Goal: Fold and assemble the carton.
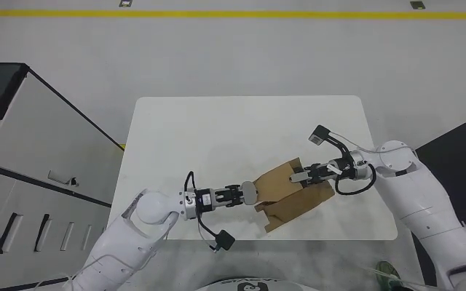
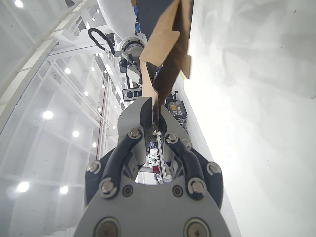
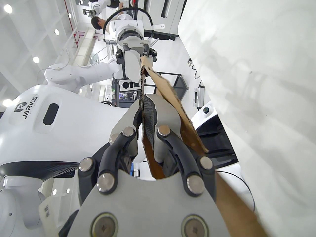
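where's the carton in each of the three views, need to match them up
Top view: the carton sits over the table's near right part, between the left gripper and the right gripper.
Left wrist view: the carton is clamped in the near gripper and opens out toward the far arm.
Right wrist view: the carton is an edge-on strip from the near gripper to the far one.
Shared landmark: the white table.

No writing can be read on the carton [image 1: 280, 190] pinched between the left fingers [image 2: 128, 122] and the right fingers [image 3: 167, 114] (its brown faces are plain), nor on the table [image 1: 218, 131] beneath them. The floor markers [image 1: 125, 4] far beyond the fingers are too small to read.
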### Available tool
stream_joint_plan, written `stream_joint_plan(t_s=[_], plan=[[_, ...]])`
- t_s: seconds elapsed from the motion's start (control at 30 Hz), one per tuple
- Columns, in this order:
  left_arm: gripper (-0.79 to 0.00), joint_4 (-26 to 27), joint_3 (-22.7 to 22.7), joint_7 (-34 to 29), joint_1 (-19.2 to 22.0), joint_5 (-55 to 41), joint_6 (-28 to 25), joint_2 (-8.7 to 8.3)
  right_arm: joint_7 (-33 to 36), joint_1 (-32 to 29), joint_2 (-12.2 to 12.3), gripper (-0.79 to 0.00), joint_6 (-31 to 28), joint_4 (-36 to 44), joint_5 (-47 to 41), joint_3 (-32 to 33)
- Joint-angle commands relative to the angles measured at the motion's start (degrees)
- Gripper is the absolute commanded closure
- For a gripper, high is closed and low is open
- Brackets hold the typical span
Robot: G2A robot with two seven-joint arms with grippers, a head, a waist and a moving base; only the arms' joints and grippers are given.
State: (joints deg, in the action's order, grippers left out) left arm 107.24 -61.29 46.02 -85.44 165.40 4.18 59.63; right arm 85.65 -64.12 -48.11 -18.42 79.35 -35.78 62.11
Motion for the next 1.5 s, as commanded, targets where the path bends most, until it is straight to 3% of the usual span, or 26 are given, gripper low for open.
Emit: stream_joint_plan(t_s=[0.0, 0.3, 0.63, 1.03, 1.47], plan=[[-0.785, 0.0, 0.0, 0.1, 0.1, -0.4, 0.3, -0.05, 0.2, -0.1, -0.1, 0.0, 0.0, 0.0, -0.2, 0.0], [-0.785, 0.0, -0.5, -1.2, 0.4, -1.5, 0.6, -0.25, 0.3, -0.5, -0.2, 0.0, 0.7, -0.6, -1.5, 0.6], [-0.785, 1.4, -4.9, -3.7, -2.8, -2.3, 1.4, -1.18, 1.6, -3.9, 0.0, 0.0, 1.4, -2.7, -10.2, 4.1], [-0.785, 1.1, -4.4, -5.4, -4.1, -0.8, 1.3, -1.27, -2.3, -5.7, 0.1, 0.0, 0.1, -1.8, -9.5, 5.5], [-0.785, 1.7, -5.3, -5.9, -4.6, 4.6, 2.3, -1.82, -0.3, -8.4, 0.2, 0.0, -0.2, -4.1, -18.1, 10.6]])
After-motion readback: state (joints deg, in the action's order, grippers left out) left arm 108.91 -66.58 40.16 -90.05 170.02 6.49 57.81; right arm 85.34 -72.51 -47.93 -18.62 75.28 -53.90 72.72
